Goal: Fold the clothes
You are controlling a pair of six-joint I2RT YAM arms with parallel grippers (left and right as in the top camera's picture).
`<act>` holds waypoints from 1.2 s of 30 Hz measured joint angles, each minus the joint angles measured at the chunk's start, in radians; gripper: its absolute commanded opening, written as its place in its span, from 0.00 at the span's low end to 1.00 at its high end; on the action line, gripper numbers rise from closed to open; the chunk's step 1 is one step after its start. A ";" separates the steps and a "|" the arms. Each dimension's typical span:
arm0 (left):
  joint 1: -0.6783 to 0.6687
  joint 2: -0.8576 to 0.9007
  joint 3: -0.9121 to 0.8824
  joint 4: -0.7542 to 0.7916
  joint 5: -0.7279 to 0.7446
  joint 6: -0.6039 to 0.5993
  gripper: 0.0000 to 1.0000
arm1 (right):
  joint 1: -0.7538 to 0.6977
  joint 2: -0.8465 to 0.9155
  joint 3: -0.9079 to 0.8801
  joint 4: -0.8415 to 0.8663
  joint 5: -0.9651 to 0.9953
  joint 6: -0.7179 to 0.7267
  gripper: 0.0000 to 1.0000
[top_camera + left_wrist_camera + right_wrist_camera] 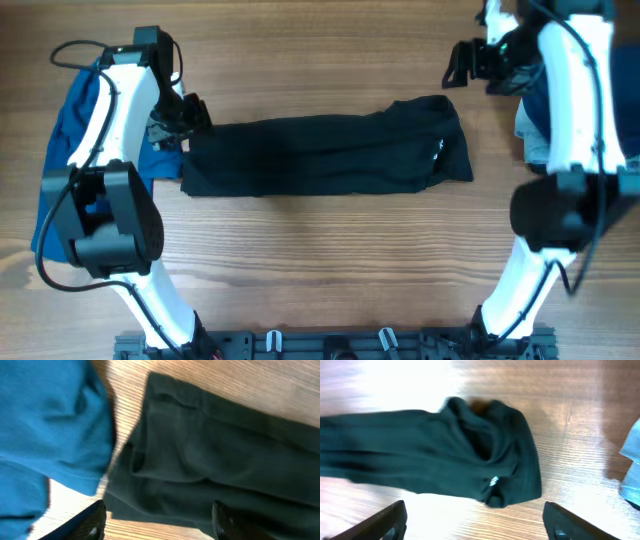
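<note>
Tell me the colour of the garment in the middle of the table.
The garment is black; the overhead view shows it best.

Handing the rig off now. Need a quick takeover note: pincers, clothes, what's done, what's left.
Left pincer: open, empty, at the left end of the black garment.
Right pincer: open, empty, raised near its right end.
The garment lies mid-table as a long narrow band, apparently folded lengthwise; its right end is bunched.
Blue cloth lies beside its left end, and pale cloth is at the right edge; only the pale cloth looks folded.
Left: probably fold the band end to end, then do the blue cloth.
</note>
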 measured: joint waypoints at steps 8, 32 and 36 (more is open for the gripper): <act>0.000 0.000 -0.097 0.060 0.050 0.017 0.67 | 0.046 -0.053 0.002 0.042 -0.069 0.000 0.90; 0.000 -0.002 -0.229 0.226 0.027 0.090 0.63 | 0.085 -0.053 0.002 0.080 -0.081 -0.001 0.91; 0.000 -0.011 -0.229 0.226 0.021 0.161 0.75 | 0.085 -0.053 0.002 0.080 -0.081 -0.001 0.92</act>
